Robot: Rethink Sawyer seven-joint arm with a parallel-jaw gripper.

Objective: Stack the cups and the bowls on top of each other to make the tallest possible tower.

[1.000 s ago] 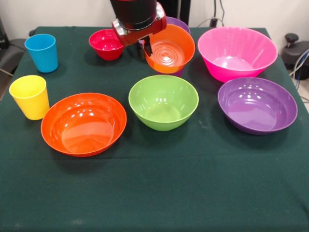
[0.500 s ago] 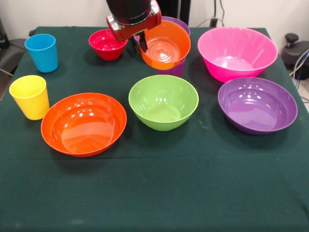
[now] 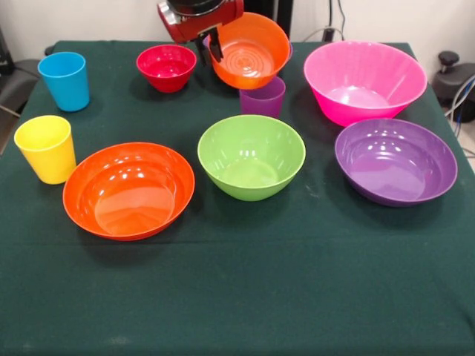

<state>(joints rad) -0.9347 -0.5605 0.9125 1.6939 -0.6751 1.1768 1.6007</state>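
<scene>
Small orange bowl (image 3: pixel 251 50) pinched at its rim in my gripper (image 3: pixel 211 46), held tilted above the table's far side.

My fingers are clamped on the bowl's left rim, one finger (image 3: pixel 216 47) showing dark inside the lip, and the bowl's open face tips toward the camera. Just below it stands the purple cup (image 3: pixel 262 97), upright on the green cloth (image 3: pixel 245 282) and apart from the bowl. The small red bowl (image 3: pixel 166 67) sits to the left of my gripper, the blue cup (image 3: pixel 64 80) farther left, the yellow cup (image 3: pixel 47 148) nearer the camera. In the middle row lie the wide orange bowl (image 3: pixel 128 190), the green bowl (image 3: pixel 251 156) and a purple bowl (image 3: pixel 395 161), each standing alone. The pink bowl (image 3: pixel 364 80) sits behind the purple one. Nothing is stacked.
</scene>
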